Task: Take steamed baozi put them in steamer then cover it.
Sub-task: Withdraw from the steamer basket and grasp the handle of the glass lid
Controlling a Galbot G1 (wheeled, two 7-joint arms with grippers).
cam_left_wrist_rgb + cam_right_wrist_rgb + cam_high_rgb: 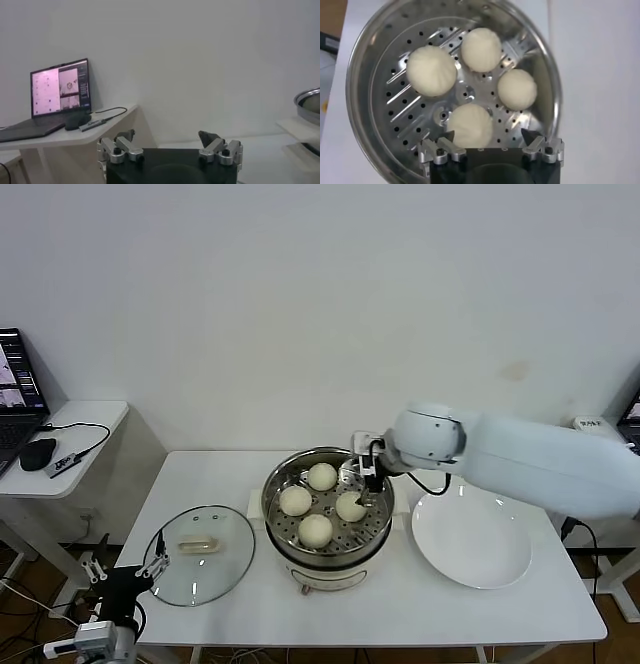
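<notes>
In the head view, the steamer (328,514) is sitting near the middle of the white tabletop (400,604), its perforated tray carrying all four steamed baozi (322,476). The right tool (366,476) is hovering over the pot's right rim, just beside the bun nearest that side, with its fingers spread and grasping nothing. The cover (198,554) is lying flat on the tabletop to the left of the steamer, apart from it, handle facing up. An empty white plate (472,539) is resting to the right of the steamer. The left tool (128,572) is waiting well above the tabletop's near left corner, just beside the cover's edge, its fingers released. A laptop (18,396) and a mouse (38,452) are sitting on a side table at far left.

In the left wrist view, the left tool (170,138) is showing its two fingers standing wide apart with nothing between them. The laptop (55,97) is glowing on the side table beyond, and a sliver of the steamer's rim (309,102) is peeking in at the edge.

In the right wrist view, the right tool (491,137) is hanging directly above the steamer (367,125), fingers splayed on either side of one bun without touching it. The four steamed baozi (431,70) are lying clustered on the holed tray, near one another.
</notes>
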